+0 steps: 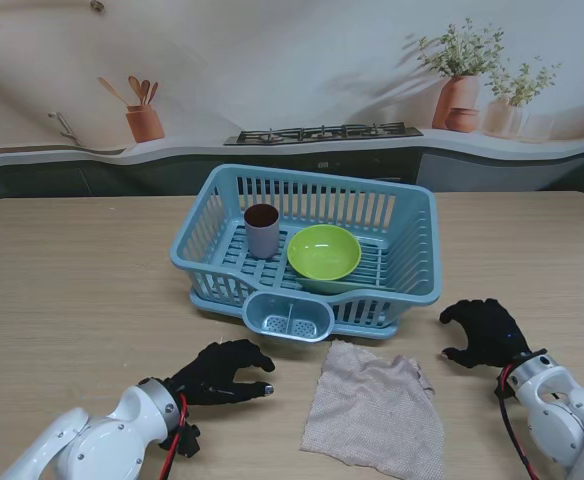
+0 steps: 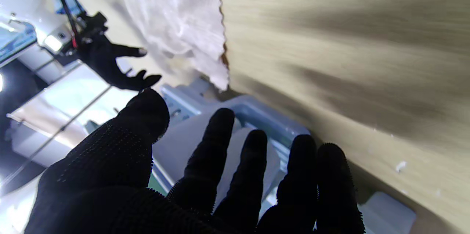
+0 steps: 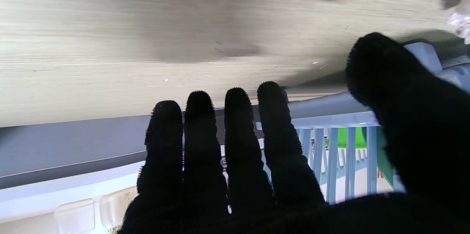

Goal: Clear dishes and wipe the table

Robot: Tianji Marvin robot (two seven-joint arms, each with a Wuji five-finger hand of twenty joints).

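- Dishes: the cup (image 1: 262, 230) and the green bowl (image 1: 324, 251) sit inside the blue dish rack (image 1: 412, 270), cup to the left of the bowl. On this evidence the clearing part looks done and wiping remains.
- Cloth (image 1: 375, 411): lies flat but rumpled on the worktop (image 1: 72, 280), nearer to me than the rack, between the two hands and touching neither.
- Left robot hand (image 1: 222, 372): fingers spread and lightly curled, nothing held, moving, raised over the worktop just left of the cloth.
- Right robot hand (image 1: 487, 333): fingers apart, nothing held, right of the cloth and near the rack's front corner.
- Step in hand, as a judgement: take hold of the cloth. Bring one hand over its middle, press the fingers down and gather the fabric into the palm, so that a thick fold is held instead of a thin edge.
- Keep the wiping strokes clear of the rack's front cutlery pocket (image 1: 288, 316); the cloth's far edge lies just beside it.
- Materials: the cloth is pale pinkish, woven, limp, with an uneven border; expect it to bunch and drag.
- The rack is rigid slatted plastic. The bowl is smooth and round; the cup is a plain cylinder with a dark interior.
- The worktop is light wood-grain, flat and matt.
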